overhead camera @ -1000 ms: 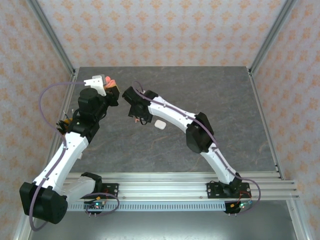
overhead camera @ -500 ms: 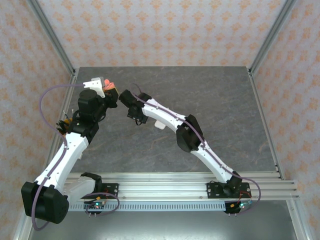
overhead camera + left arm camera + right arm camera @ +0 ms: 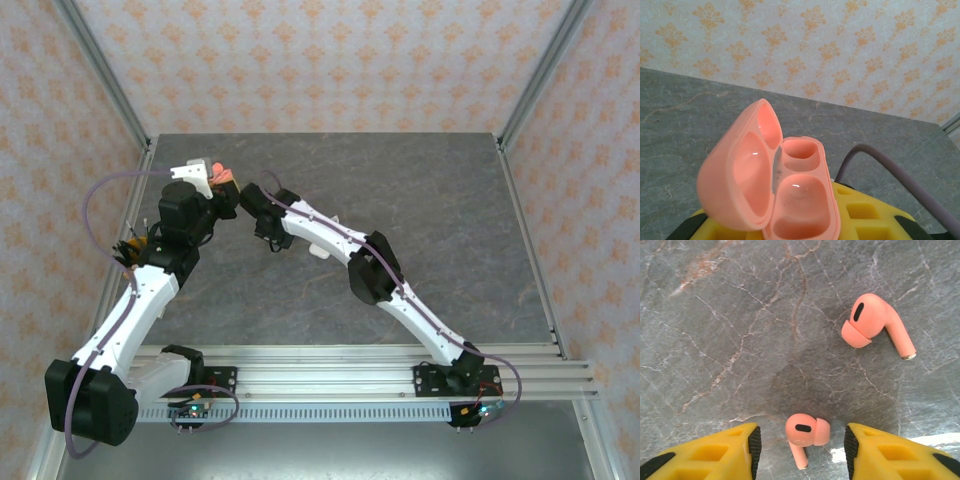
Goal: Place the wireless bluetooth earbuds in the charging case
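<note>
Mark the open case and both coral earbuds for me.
case [image 3: 800, 200], left wrist view, base's near well.
near earbud [image 3: 807, 430], right wrist view, head.
far earbud [image 3: 869, 316], right wrist view, head.

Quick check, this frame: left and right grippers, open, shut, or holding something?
Left gripper: shut on the open coral-pink plastic charging case.
Right gripper: open, jaws either side of a small coral-pink stemmed earbud, not touching it.

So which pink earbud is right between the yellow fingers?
The nearer earbud, lying in the gap between the right fingers. The other earbud lies farther out on the table, off to the right.
</note>
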